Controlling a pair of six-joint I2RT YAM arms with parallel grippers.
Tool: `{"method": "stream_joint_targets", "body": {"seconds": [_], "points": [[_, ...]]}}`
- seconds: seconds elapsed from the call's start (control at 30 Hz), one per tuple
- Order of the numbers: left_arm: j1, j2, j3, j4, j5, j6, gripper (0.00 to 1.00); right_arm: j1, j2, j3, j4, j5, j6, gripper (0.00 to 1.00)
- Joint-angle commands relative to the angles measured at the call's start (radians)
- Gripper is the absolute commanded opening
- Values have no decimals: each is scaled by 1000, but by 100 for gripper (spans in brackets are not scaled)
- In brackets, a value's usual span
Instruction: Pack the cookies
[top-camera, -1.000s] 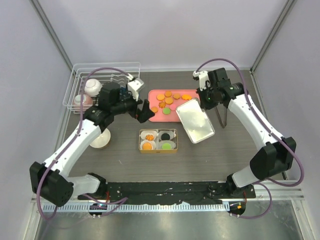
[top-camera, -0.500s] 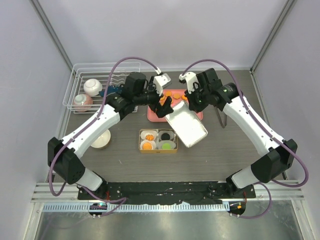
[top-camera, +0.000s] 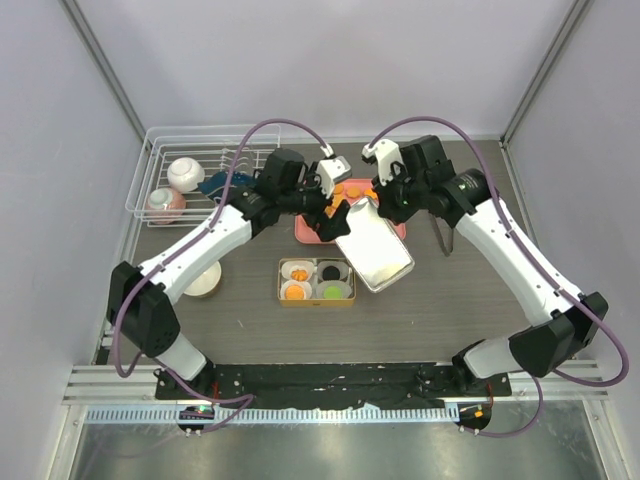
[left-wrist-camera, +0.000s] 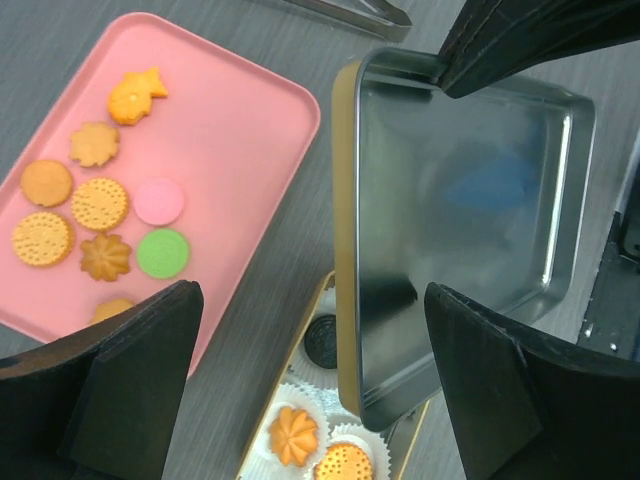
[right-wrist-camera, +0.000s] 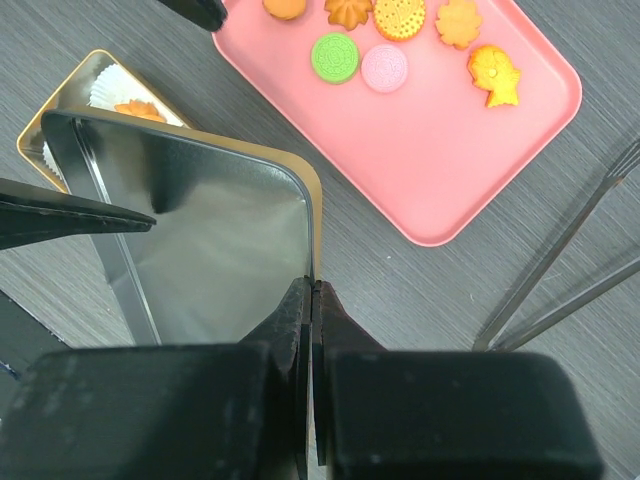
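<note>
The cookies (left-wrist-camera: 100, 205) lie on a pink tray (left-wrist-camera: 240, 130): several orange ones, one green and one pale pink. More cookies, among them a black one (left-wrist-camera: 322, 342), sit in white paper cups in the gold tin (top-camera: 316, 281). My right gripper (right-wrist-camera: 314, 290) is shut on the rim of the silver tin lid (right-wrist-camera: 210, 230) and holds it tilted above the tin's right end and the tray's near edge. My left gripper (left-wrist-camera: 310, 300) is open and empty, hovering over the lid's left edge, between tray and tin. In the top view the lid (top-camera: 373, 250) hides part of the tray.
A wire rack (top-camera: 200, 170) holding bowls stands at the back left. A white bowl (top-camera: 203, 280) sits left of the tin. Metal tongs (right-wrist-camera: 560, 270) lie to the right of the tray.
My left gripper has swung right from the tray's left end to above the lid's edge. My right gripper has carried the lid left, over the tin's right end.
</note>
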Motion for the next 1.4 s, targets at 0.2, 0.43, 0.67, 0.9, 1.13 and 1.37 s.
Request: {"method": "stream_joint_targets", "body": {"seconds": [0.2,0.43,0.67,0.9,1.13,1.37], "points": [[-2,138,227,-213,277,24,82,10,-79,-16,69,-35,10,1],[-2,149,242,-250,309,30,73,10,-93,-53,82,-33,-1,1],[-2,123,230,-250,309,28,62,10,-102,-74,96,-30,-1,1],[-2,134,232,-250,311,22,33,8,-107,-76,102,-36,2,1],[-2,114,233,-235,286,4,24,10,-107,-82,98,-39,-2,8],[-2,47,184,-194,196,5,15,10,-120,-79,89,-13,-1,29]]}}
